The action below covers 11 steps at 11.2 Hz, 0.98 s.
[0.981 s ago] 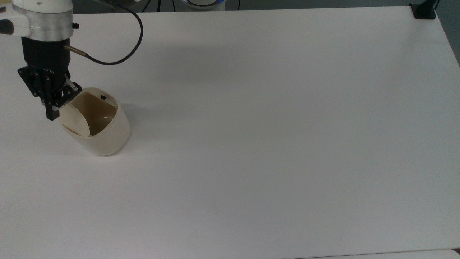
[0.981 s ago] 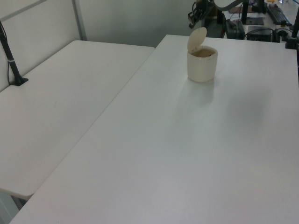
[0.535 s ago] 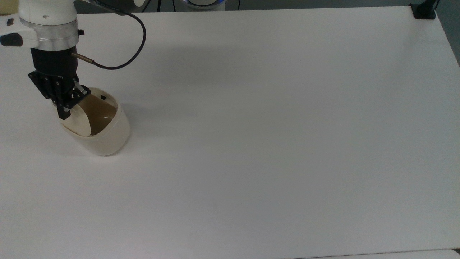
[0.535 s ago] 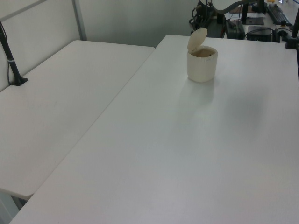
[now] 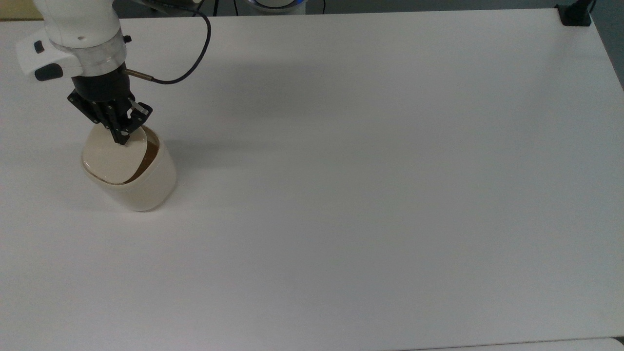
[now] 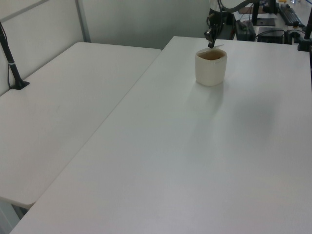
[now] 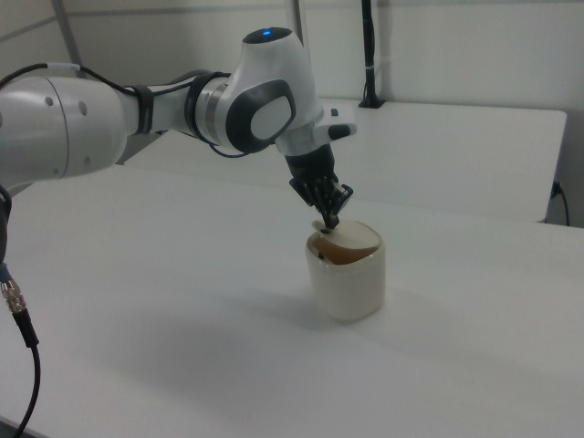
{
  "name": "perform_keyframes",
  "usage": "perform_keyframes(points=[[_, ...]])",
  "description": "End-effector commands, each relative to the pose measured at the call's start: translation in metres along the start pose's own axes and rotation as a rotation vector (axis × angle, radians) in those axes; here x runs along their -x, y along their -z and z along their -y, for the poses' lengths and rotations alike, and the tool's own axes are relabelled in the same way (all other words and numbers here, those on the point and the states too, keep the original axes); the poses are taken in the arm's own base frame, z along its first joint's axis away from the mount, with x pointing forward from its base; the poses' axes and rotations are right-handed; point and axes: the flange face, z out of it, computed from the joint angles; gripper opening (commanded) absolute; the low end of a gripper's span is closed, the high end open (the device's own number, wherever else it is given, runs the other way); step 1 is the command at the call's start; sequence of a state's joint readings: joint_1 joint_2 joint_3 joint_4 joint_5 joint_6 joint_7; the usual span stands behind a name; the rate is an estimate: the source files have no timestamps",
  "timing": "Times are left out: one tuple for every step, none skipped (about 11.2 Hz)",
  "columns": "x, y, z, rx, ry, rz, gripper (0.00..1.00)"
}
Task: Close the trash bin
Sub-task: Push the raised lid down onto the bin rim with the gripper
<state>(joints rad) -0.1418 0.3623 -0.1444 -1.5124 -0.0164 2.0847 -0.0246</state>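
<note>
The cream-beige trash bin (image 5: 146,187) stands near the top view's left edge on the white table. Its lid (image 5: 112,156) lies tilted almost flat over the mouth. A sliver of tan inside (image 5: 150,155) shows along the top view's right side of the lid. My gripper (image 5: 121,139) points down, shut, with its tips on the lid's far edge. In the left view the gripper (image 6: 211,45) hangs just above the bin (image 6: 210,72). In the right view the gripper (image 7: 330,222) touches the lid (image 7: 354,237) over the bin (image 7: 351,283).
A black cable (image 5: 192,66) loops off the wrist. A black clamp (image 5: 575,14) sits at the table's far corner on the top view's right. In the left view a second white table (image 6: 63,107) adjoins, with a black pole (image 6: 12,68) at its edge.
The gripper swung toward the top view's right, over the bin. The lid went from standing upright to lying nearly flat on the mouth.
</note>
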Motion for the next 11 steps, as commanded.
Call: perform_keyframes(points=[[0.016,-0.025,0.015,-0.015,0.055,0.077,0.07],[0.017,-0.029,0.015,-0.014,0.059,0.084,0.07],[0.017,-0.035,0.016,-0.013,0.06,0.093,0.07],[0.017,-0.037,0.016,-0.013,0.062,0.093,0.07],[0.017,-0.038,0.016,-0.014,0.061,0.094,0.07],[0.017,-0.042,0.017,-0.014,0.061,0.099,0.07],[0.017,-0.042,0.018,-0.015,0.062,0.1,0.07],[0.018,-0.045,0.019,-0.015,0.064,0.105,0.07],[0.019,-0.051,0.02,-0.014,0.065,0.115,0.07],[0.019,-0.057,0.02,-0.013,0.064,0.123,0.07],[0.02,-0.062,0.02,-0.013,0.065,0.131,0.07]])
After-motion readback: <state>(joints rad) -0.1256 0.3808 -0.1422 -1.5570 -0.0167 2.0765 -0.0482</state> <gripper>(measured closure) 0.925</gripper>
